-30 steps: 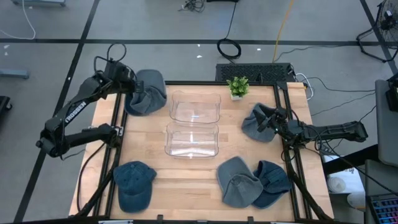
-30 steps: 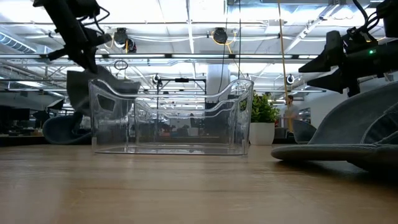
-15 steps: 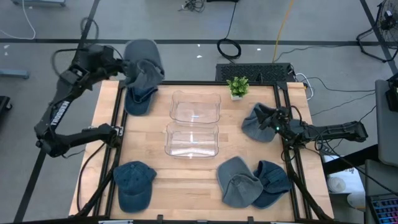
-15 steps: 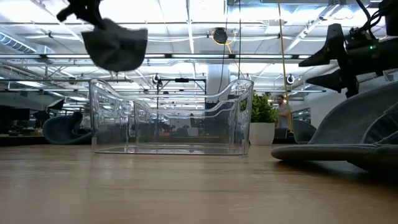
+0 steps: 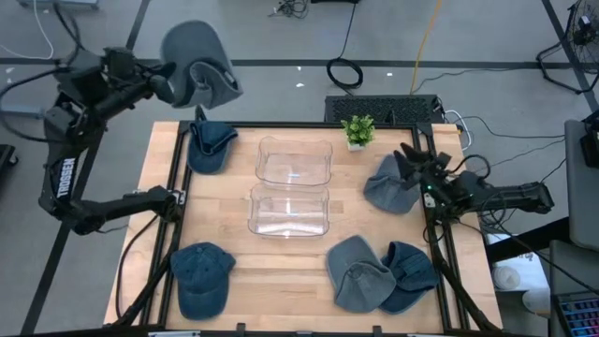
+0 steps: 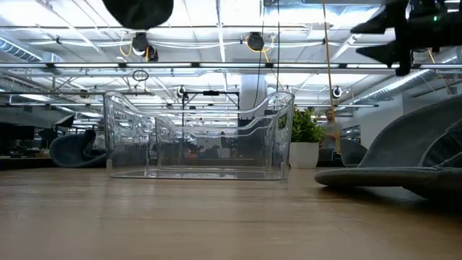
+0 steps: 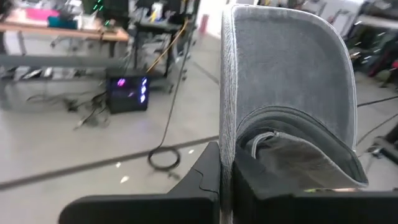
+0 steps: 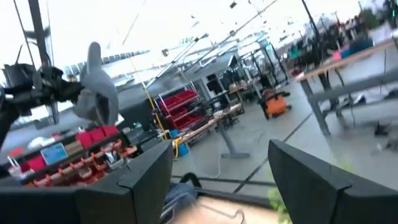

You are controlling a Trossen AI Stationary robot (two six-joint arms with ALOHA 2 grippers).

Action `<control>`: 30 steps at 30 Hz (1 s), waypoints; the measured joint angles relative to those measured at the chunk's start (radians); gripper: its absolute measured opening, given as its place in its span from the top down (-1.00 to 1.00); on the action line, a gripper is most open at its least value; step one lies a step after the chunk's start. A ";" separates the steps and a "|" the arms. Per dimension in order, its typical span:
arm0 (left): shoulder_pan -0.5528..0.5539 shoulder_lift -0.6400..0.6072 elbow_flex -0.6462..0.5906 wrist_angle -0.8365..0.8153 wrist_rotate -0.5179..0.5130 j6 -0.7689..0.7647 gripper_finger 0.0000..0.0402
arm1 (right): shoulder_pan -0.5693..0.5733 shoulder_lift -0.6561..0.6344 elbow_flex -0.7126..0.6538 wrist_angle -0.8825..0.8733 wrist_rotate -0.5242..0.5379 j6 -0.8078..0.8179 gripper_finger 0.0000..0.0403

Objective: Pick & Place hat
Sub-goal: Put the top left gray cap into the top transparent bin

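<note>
Two clear bins [image 5: 290, 192] sit mid-table holding nothing; right gripper [image 5: 409, 159], fingers spread, hovers over a grey hat [image 5: 386, 185] near the right edge; farther off, left gripper [image 5: 168, 80] clamps the grey cap [image 5: 197, 65] high beyond the table's far-left corner.

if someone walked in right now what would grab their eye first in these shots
Most striking is the grey hat held high in the air by the left gripper, out past the table's far left corner. Next come the two clear bins in the middle of the wooden table, with other hats lying around them. The right gripper hovers open over a grey hat at the right edge.
</note>
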 joint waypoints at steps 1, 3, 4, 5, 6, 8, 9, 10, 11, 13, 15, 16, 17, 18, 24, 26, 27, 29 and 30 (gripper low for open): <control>0.000 0.004 0.019 0.000 0.012 0.000 0.96 | 0.000 0.004 0.022 -0.004 0.000 -0.026 -0.26; -0.001 0.016 0.055 -0.001 0.041 0.000 0.96 | 0.000 0.018 0.078 0.002 -0.001 -0.078 -0.26; -0.004 0.022 0.073 -0.001 0.052 0.000 0.96 | 0.000 0.027 0.108 0.004 -0.001 -0.105 -0.26; -0.007 0.029 0.090 -0.001 0.060 0.000 0.96 | 0.000 0.039 0.138 0.002 -0.001 -0.132 -0.26; -0.012 0.036 0.107 -0.003 0.068 0.001 0.96 | 0.000 0.056 0.172 -0.005 -0.001 -0.158 -0.26; -0.026 0.052 0.141 -0.008 0.075 0.013 0.96 | 0.000 0.089 0.251 -0.041 -0.002 -0.199 -0.26; -0.034 0.061 0.156 -0.008 0.075 0.020 0.96 | 0.000 0.109 0.299 -0.070 -0.001 -0.210 -0.26; -0.044 0.070 0.172 -0.009 0.075 0.028 0.96 | 0.000 0.131 0.348 -0.103 -0.001 -0.218 -0.26; -0.053 0.081 0.189 -0.009 0.075 0.038 0.96 | 0.000 0.155 0.398 -0.143 -0.002 -0.223 -0.26; -0.070 0.103 0.220 -0.009 0.075 0.058 0.96 | 0.000 0.210 0.500 -0.230 -0.005 -0.230 -0.26; -0.086 0.127 0.250 -0.014 0.074 0.074 0.96 | 0.000 0.264 0.599 -0.301 -0.029 -0.243 -0.26; -0.093 0.138 0.264 -0.020 0.071 0.082 0.96 | 0.000 0.292 0.646 -0.330 -0.033 -0.250 -0.26; -0.099 0.150 0.277 -0.026 0.063 0.090 0.96 | 0.000 0.319 0.694 -0.357 -0.042 -0.253 -0.26; -0.105 0.159 0.287 -0.029 0.051 0.096 0.96 | 0.000 0.345 0.737 -0.371 -0.044 -0.248 -0.26; -0.157 0.207 0.323 -0.028 0.024 0.138 0.96 | 0.000 0.507 0.968 -0.454 -0.026 -0.304 -0.26; -0.179 0.218 0.324 -0.026 0.009 0.150 0.96 | 0.000 0.555 1.048 -0.512 -0.027 -0.309 -0.26; -0.190 0.223 0.324 -0.022 0.001 0.156 0.96 | 0.000 0.580 1.090 -0.546 -0.027 -0.306 -0.26; -0.215 0.230 0.324 -0.016 -0.014 0.159 0.96 | 0.000 0.629 1.167 -0.599 -0.027 -0.303 -0.26; -0.227 0.233 0.324 -0.013 -0.022 0.162 0.96 | 0.000 0.653 1.204 -0.625 -0.027 -0.304 -0.26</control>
